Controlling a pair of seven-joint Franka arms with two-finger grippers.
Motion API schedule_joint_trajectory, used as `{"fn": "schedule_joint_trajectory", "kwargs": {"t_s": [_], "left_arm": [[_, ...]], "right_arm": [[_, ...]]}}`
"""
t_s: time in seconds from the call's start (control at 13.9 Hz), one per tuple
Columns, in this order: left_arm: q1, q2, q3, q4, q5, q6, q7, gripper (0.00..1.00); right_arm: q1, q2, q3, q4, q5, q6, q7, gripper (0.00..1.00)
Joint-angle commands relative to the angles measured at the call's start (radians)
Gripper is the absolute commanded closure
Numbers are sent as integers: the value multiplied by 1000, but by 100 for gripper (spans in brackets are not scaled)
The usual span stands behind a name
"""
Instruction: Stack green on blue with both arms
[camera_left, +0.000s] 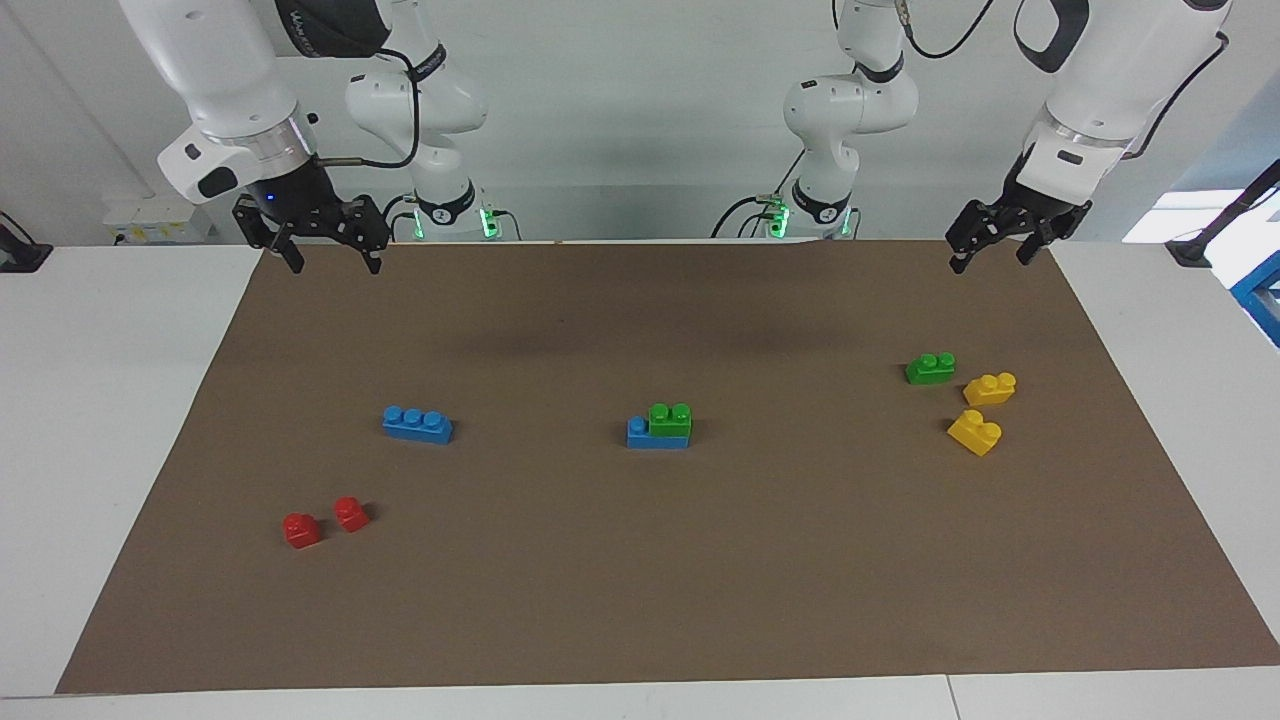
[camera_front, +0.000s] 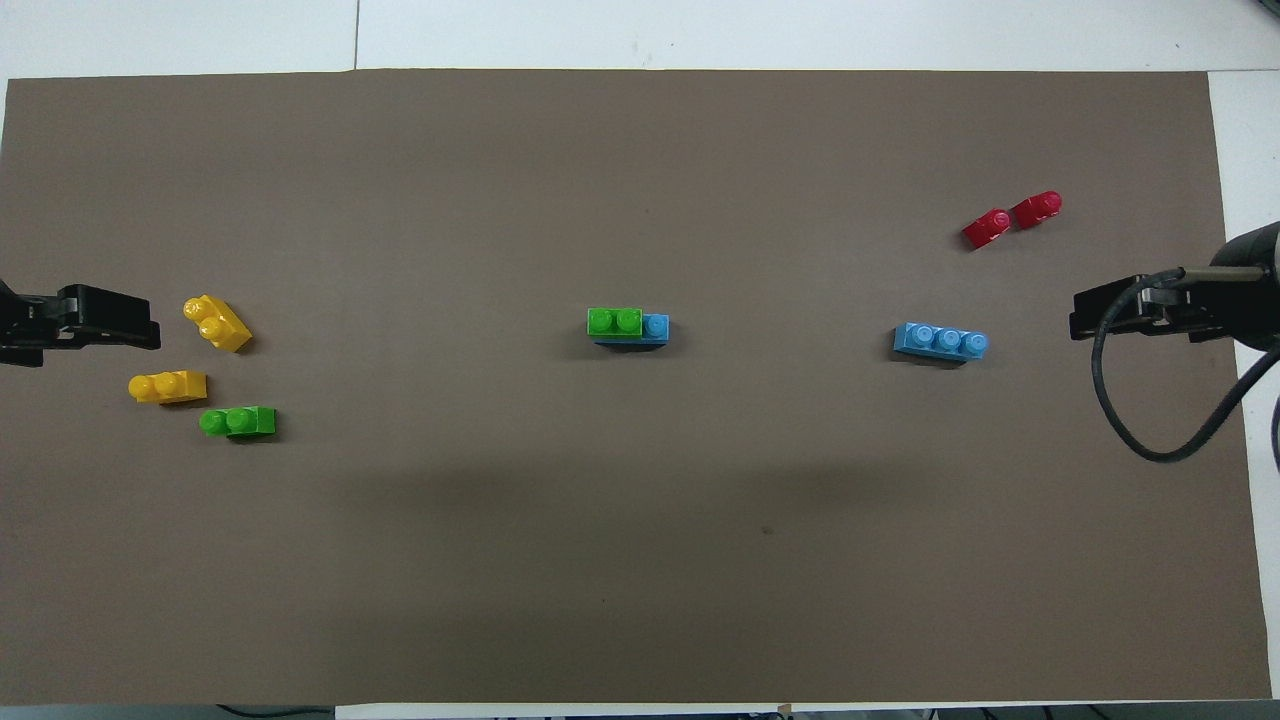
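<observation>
A green brick (camera_left: 670, 420) already sits pressed onto a blue brick (camera_left: 655, 435) in the middle of the brown mat (camera_left: 640, 600), covering two of its studs and leaving one blue stud bare at the end toward my right arm. That pair is my landmark.

Toward my right arm's end from it lies the spare blue brick (camera_left: 418, 424), flat and studs up, with two red bricks (camera_left: 325, 521) farther from me than it.

Toward my left arm's end lies the spare green brick (camera_left: 930, 368), with two yellow bricks (camera_left: 984, 411) just beside it.

My left gripper (camera_left: 992, 247) hangs empty, fingers spread, over the mat's edge near that green brick, so I judge it suited to fetch it. My right gripper (camera_left: 330, 250) hangs empty and wide, on the spare blue brick's side.
</observation>
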Motion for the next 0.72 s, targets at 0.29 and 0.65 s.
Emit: {"fn": "schedule_joint_trajectory", "kwargs": {"t_s": [0.29,0.65], "left_arm": [[22,8,-15,15,-28,-16,-4,0],[17,6,-15,11,-28,-11,-3,0]], "right_arm": [[-10,-24,9,-23,-18,-7,-1,0],[-10,-24,9,-23,-18,-7,5,0]]}}
